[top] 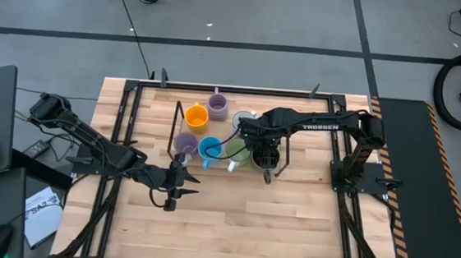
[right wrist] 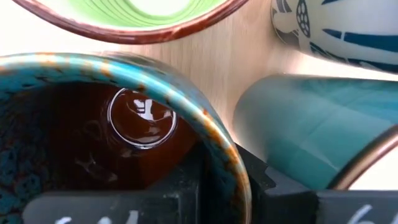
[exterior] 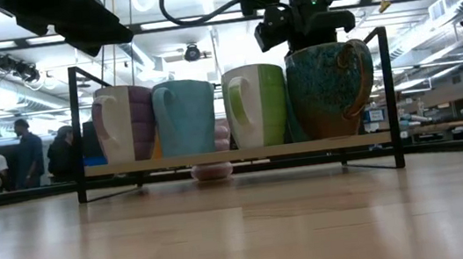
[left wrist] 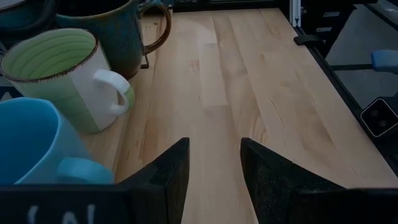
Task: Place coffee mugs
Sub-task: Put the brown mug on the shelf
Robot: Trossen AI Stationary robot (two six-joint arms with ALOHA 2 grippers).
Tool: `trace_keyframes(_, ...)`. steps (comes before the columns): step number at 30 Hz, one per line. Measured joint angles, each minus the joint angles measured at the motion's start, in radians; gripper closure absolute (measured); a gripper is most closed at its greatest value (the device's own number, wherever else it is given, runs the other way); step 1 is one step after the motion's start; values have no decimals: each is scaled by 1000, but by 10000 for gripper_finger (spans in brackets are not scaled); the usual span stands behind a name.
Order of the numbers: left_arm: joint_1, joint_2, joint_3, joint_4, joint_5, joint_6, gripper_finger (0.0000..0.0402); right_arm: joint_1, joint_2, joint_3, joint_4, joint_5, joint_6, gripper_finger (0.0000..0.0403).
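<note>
The right gripper [exterior: 313, 35] sits directly over the dark brown mug [exterior: 326, 91], one finger inside its glossy brown bowl and one outside the speckled teal rim; whether it clamps that wall or has just let go cannot be told. The mug stands upright on the black wire rack [exterior: 235, 155], the last in a row with the green mug [exterior: 257, 105], blue mug [exterior: 186, 117] and purple mug [exterior: 124, 123], its handle turned outward. The left gripper [top: 178, 184] waits open over the bare wooden table [top: 289, 224], nearer the blue mug.
</note>
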Motion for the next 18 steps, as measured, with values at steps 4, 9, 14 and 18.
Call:
trace_keyframes(4,0,0,0,0,0,0,251,0,0,0,0,1,0,336)
trace_keyframes(9,0,0,0,0,0,0,251,6,0,0,0,15,0,336)
trace_keyframes(14,0,0,0,0,0,0,251,6,0,1,-1,16,0,334)
trace_keyframes(18,0,0,0,0,0,0,251,6,0,1,-2,16,-1,323)
